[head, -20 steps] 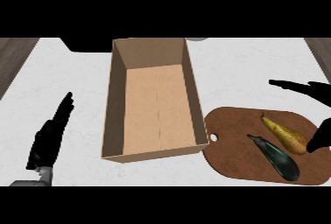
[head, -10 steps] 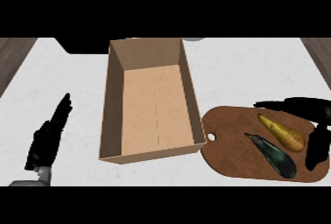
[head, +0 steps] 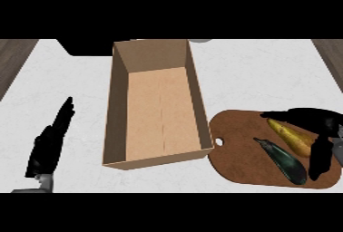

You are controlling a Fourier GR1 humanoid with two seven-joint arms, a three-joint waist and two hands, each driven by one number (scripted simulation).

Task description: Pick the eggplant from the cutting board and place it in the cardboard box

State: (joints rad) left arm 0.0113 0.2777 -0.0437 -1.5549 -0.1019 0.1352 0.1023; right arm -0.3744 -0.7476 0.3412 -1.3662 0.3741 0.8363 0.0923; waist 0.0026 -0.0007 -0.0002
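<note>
My right hand [head: 320, 131] is hovering, fingers spread, holding nothing | glossy tapered eggplant [head: 282, 161] lying under them on round-cornered wooden cutting board [head: 237, 145] | yellow pear [head: 291, 137] alongside | open cardboard box [head: 157, 102] left | left hand [head: 48, 145] held open over desk [head: 261, 72]

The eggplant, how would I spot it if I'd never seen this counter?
Find the round-cornered brown wooden cutting board right of the long open cardboard box. Two things lie on it, below the robot's black right hand. The eggplant is the dark green-black, slender one nearer the box; its neighbour is a yellow pear-shaped fruit.
</note>
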